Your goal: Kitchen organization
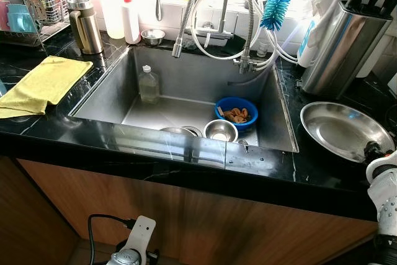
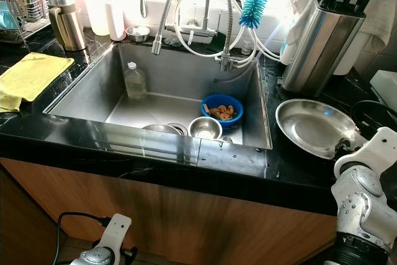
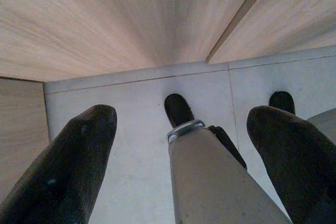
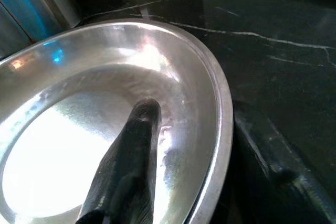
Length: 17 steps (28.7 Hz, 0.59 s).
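In the sink lie a bottle at the back left, a blue bowl to the right and a steel bowl just before it. Left of the sink — a cloth; right of it — a steel plate, with a knife block behind.

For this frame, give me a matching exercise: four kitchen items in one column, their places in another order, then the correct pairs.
Items:
1. yellow cloth
2. blue bowl
3. steel plate
4. bottle brush

Places:
A. on the sink floor, holding food scraps
B. hanging behind the sink beside the faucet hoses
C. on the counter right of the sink, right gripper at its rim
D. spread on the counter left of the sink

Pairs: 1-D, 2-A, 3-C, 4-B
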### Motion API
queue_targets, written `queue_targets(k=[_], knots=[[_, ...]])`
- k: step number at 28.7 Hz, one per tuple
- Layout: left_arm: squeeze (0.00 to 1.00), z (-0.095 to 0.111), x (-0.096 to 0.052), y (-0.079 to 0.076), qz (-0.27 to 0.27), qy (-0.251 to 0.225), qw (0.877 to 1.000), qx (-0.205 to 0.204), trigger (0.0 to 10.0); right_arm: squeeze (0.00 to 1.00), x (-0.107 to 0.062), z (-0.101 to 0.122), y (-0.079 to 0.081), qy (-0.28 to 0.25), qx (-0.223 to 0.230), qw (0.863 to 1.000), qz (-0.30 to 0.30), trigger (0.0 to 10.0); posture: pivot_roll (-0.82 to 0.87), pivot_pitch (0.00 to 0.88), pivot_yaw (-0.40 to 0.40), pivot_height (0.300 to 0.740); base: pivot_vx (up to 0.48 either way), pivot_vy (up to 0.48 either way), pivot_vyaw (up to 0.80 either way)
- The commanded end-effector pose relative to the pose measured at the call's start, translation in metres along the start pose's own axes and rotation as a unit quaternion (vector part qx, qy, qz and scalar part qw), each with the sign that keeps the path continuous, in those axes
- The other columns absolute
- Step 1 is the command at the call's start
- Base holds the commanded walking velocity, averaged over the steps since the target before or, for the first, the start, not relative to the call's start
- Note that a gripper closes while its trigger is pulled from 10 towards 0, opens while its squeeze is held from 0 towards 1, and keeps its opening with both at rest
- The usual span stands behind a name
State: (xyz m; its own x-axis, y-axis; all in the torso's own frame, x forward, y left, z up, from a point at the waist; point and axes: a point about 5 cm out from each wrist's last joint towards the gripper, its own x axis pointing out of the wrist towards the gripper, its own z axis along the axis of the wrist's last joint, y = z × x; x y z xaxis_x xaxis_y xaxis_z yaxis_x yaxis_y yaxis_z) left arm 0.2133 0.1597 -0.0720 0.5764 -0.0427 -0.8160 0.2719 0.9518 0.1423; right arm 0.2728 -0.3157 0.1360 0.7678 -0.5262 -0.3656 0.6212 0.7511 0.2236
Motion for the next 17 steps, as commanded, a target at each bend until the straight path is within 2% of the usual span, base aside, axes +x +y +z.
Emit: queue_targets(k=[1, 8, 14, 17], knots=[[0.0, 0.003, 0.001, -0.003, -0.006, -0.002, 1.0, 0.003, 10.0, 0.0, 0.001, 0.006, 0.002, -0.008, -0.003, 1.0, 0.004, 0.0, 0.06, 0.0, -0.085, 0.736, 0.0, 0.0, 0.0], [0.0, 0.0, 0.0, -0.002, -0.007, 0.002, 1.0, 0.002, 10.0, 0.0, 0.0, 0.012, 0.013, -0.024, 0.007, 0.999, 0.029, 0.0, 0.06, 0.0, -0.084, 0.736, 0.0, 0.0, 0.0], [0.0, -0.001, 0.0, -0.001, -0.004, 0.003, 1.0, 0.0, 10.0, 0.0, -0.008, 0.03, 0.042, -0.076, 0.035, 0.989, 0.119, 0.0, 0.06, 0.0, -0.087, 0.736, 0.0, 0.0, 0.0], [0.0, -0.001, 0.0, 0.0, -0.004, 0.004, 1.0, 0.0, 10.0, 0.0, -0.009, 0.031, 0.046, -0.081, 0.037, 0.988, 0.129, 0.0, 0.06, 0.0, -0.087, 0.736, 0.0, 0.0, 0.0]])
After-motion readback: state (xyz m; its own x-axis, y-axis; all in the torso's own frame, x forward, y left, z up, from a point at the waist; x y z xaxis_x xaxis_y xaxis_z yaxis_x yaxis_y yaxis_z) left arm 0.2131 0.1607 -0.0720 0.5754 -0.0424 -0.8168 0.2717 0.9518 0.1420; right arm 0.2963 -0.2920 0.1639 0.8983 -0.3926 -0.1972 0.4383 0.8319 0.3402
